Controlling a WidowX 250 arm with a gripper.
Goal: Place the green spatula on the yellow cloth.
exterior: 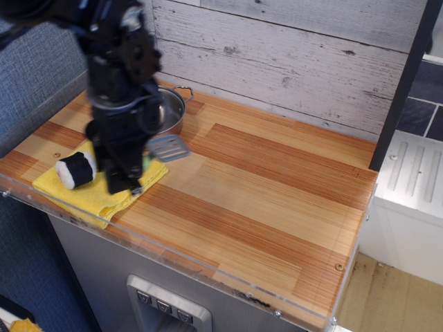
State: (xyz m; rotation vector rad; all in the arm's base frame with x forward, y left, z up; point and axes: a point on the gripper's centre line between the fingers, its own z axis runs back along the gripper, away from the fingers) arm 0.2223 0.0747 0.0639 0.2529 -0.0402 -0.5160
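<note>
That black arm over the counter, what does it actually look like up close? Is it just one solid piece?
No: the arm is black throughout and built from several chunky, rounded segments stacked one below another. It narrows downward into a slimmer black gripper with a small pale spot at its tip. The picture is motion-blurred, so I can't make out any cables, markings or labels on it.

A toy kitchen set up as a robot test bench.

A wood-grain counter (277,187) with a clear acrylic edge backs onto whitewashed planks (291,55); a steel pot (173,111), a yellow cloth (90,194) and a toy sushi roll (75,171) sit on it.
</note>
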